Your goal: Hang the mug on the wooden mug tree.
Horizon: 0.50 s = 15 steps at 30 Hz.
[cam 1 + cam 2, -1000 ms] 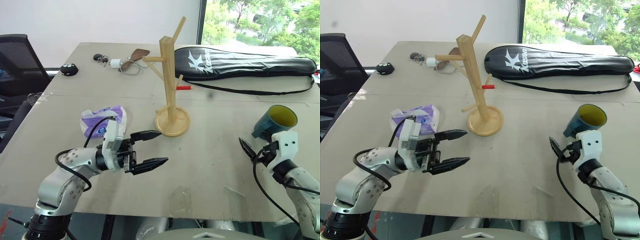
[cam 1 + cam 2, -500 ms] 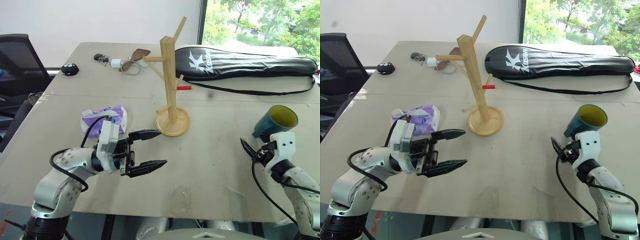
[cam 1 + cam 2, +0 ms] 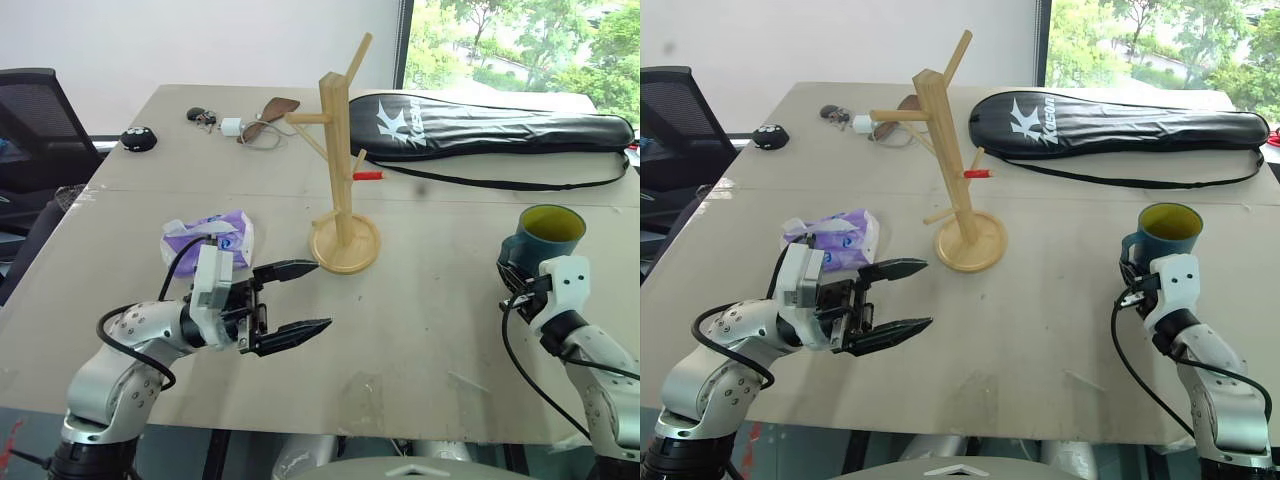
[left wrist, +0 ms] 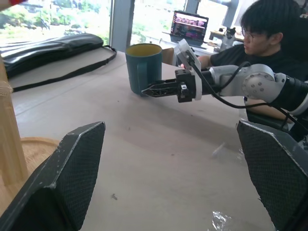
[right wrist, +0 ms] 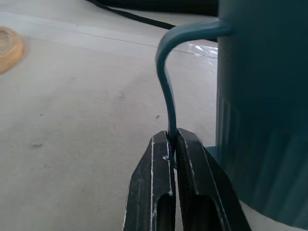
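Note:
The teal-blue mug [image 3: 545, 238] with a yellow inside stands upright on the table at the right. My right gripper [image 3: 512, 281] is shut on the mug's thin handle [image 5: 166, 91], its two fingers [image 5: 153, 173] pinching it from both sides low down. The wooden mug tree [image 3: 338, 150] stands mid-table on its round base [image 3: 345, 246], with a red-tipped peg [image 3: 370, 175]. My left gripper [image 3: 322, 294] hovers open and holds nothing, left of and nearer than the tree, pointing right toward the mug [image 4: 143, 67].
A black racket bag [image 3: 490, 125] lies across the back right. A purple tissue pack [image 3: 210, 235] sits behind my left arm. Keys, a charger [image 3: 230, 125] and a black round object [image 3: 137, 140] lie at the back left. A person [image 4: 269, 43] sits beyond the table's right side.
My right gripper has closed from open onto the mug's handle. The mug, tilted toward me before, now stands upright. The left gripper stayed put.

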{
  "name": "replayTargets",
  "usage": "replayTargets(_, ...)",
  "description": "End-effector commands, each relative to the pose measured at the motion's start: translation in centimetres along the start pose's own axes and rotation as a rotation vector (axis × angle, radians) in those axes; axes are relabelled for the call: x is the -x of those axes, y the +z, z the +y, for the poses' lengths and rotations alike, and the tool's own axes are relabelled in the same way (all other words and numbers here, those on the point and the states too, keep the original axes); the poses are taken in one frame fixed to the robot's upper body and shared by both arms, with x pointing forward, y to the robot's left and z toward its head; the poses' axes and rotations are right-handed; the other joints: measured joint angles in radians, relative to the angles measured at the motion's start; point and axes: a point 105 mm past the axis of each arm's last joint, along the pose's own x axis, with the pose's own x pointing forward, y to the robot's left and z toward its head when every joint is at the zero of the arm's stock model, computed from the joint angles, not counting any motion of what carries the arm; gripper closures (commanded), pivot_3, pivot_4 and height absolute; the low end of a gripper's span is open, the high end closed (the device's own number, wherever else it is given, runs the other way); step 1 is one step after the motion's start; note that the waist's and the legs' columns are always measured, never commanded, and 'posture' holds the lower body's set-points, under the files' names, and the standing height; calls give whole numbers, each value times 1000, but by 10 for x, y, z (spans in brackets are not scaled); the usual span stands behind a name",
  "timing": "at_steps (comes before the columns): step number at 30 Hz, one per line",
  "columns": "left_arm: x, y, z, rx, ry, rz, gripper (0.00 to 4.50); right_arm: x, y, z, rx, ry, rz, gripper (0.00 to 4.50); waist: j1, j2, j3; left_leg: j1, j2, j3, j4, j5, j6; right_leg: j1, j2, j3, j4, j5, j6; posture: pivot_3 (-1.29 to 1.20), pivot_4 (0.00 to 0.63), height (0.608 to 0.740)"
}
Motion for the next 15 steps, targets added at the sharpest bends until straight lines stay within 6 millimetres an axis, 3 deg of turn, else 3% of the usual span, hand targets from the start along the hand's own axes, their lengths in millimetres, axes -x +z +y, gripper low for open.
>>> replayTargets(1, 4, 12, -1, -52, 80, -107, 0, -8, 49, 13, 57, 97, -154, 4489, -9, 0, 0, 0, 0, 1, 0, 0, 0, 0, 0, 1, 0, 0, 0, 0, 150, 740)
replayTargets(7, 25, 11, -2, -113, 227, -155, 0, -21, 99, 49, 97, 346, -225, 4489, -21, -1, -1, 0, 1, 0, 0, 0, 0, -1, 1, 2, 0, 1, 0, 0, 150, 740)
replayTargets(15, 47, 23, -16, -159, 297, -182, 0, -26, 123, 90, 146, 594, -191, 4489, -12, -3, 0, -6, 1, 0, 3, 0, 1, -5, 1, 1, -1, 1, 0, 0, 150, 740)
